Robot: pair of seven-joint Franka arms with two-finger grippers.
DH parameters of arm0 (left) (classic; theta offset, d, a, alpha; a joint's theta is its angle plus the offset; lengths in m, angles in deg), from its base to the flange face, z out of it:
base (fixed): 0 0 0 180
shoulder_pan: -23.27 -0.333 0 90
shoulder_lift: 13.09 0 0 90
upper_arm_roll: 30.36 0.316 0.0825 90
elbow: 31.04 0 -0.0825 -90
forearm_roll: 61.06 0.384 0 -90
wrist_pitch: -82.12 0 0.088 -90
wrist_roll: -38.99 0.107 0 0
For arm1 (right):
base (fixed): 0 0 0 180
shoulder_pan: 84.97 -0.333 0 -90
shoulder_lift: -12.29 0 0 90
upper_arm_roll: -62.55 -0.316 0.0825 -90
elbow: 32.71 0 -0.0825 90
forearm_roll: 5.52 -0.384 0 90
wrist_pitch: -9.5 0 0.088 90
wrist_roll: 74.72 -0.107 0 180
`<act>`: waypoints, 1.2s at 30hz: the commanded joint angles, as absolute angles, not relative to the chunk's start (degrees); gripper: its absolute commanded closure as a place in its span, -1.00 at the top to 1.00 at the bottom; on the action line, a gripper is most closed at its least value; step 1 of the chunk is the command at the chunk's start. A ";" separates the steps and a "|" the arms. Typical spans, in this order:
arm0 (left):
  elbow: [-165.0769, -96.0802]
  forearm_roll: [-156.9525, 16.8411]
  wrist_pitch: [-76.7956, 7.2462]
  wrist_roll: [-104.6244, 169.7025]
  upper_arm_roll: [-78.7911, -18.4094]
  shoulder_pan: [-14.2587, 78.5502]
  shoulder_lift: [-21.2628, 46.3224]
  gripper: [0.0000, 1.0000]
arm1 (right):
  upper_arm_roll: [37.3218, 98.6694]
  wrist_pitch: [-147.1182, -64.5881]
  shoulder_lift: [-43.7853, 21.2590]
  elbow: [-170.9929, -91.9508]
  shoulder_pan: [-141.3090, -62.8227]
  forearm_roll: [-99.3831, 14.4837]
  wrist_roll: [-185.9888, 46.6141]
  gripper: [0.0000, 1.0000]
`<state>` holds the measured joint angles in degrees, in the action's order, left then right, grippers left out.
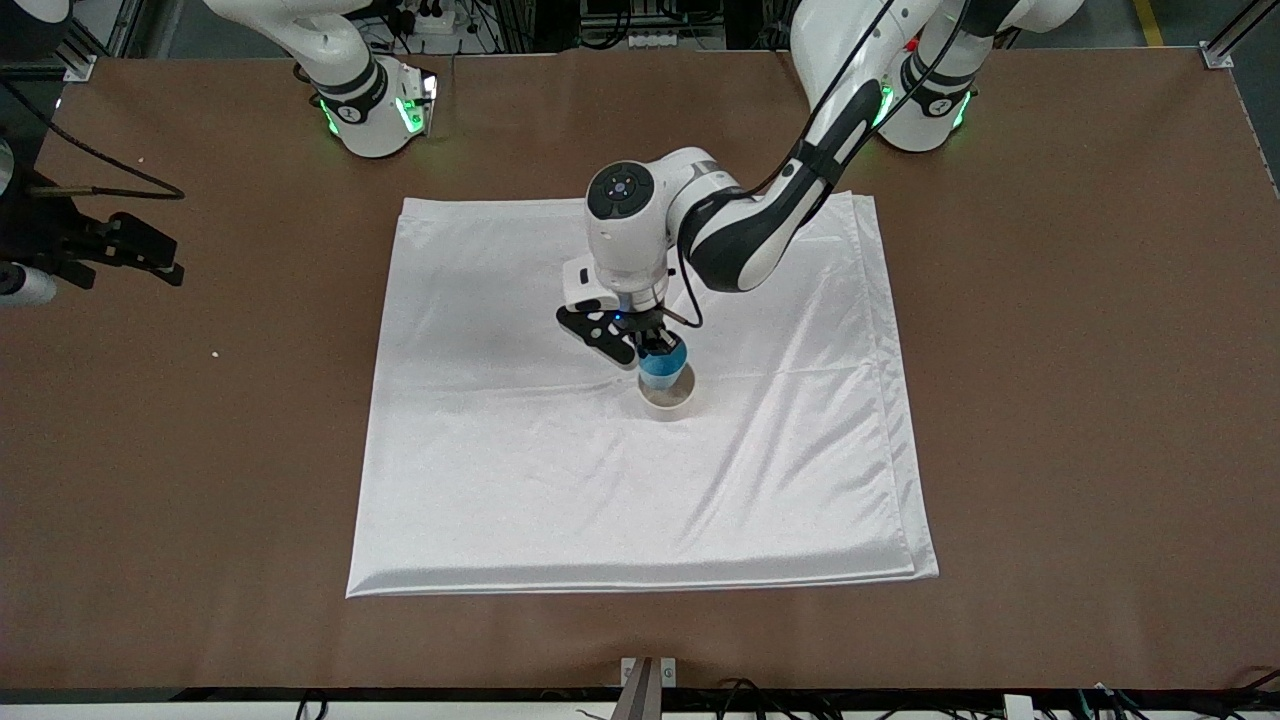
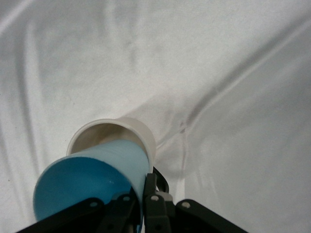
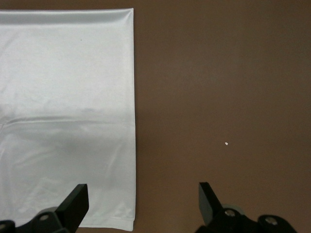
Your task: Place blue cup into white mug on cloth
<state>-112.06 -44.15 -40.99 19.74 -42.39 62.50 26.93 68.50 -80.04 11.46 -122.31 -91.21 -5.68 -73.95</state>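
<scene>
The white mug [image 1: 668,402] stands upright near the middle of the cloth [image 1: 500,480]. My left gripper [image 1: 655,345] is over it, shut on the rim wall of the blue cup [image 1: 662,368]. The cup is tilted, its lower end at the mug's mouth. In the left wrist view the blue cup [image 2: 92,182] is pinched at my left gripper [image 2: 144,183], one finger inside it and one outside. The mug's rim [image 2: 141,130] and black handle [image 2: 164,180] show past it on the cloth [image 2: 218,73]. My right gripper [image 3: 141,201] waits open over bare table beside the cloth's edge [image 3: 63,97].
The brown table [image 1: 1050,400] surrounds the cloth on all sides. My right gripper [image 1: 150,255] hangs at the right arm's end of the table. A small white speck [image 1: 214,353] lies on the table near it. A metal bracket [image 1: 648,672] sits at the table edge nearest the camera.
</scene>
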 commanded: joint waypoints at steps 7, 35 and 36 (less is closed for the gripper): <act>-110.41 -42.69 -42.85 23.70 -41.79 62.12 28.74 -1.00 | 69.66 -79.35 13.08 -123.86 -93.32 -4.64 -73.14 1.00; -111.72 -43.13 -41.02 22.56 -41.79 60.71 23.66 1.00 | 71.51 -79.62 12.73 -123.68 -94.20 -4.81 -71.47 1.00; -112.07 -43.13 -40.05 22.38 -41.79 60.45 22.69 1.00 | 71.34 -79.62 12.73 -123.68 -93.94 -4.90 -71.47 1.00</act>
<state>-110.35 -44.14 -42.62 23.11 -41.80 61.16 27.27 71.34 -79.48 11.48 -122.39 -94.24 -5.42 -71.81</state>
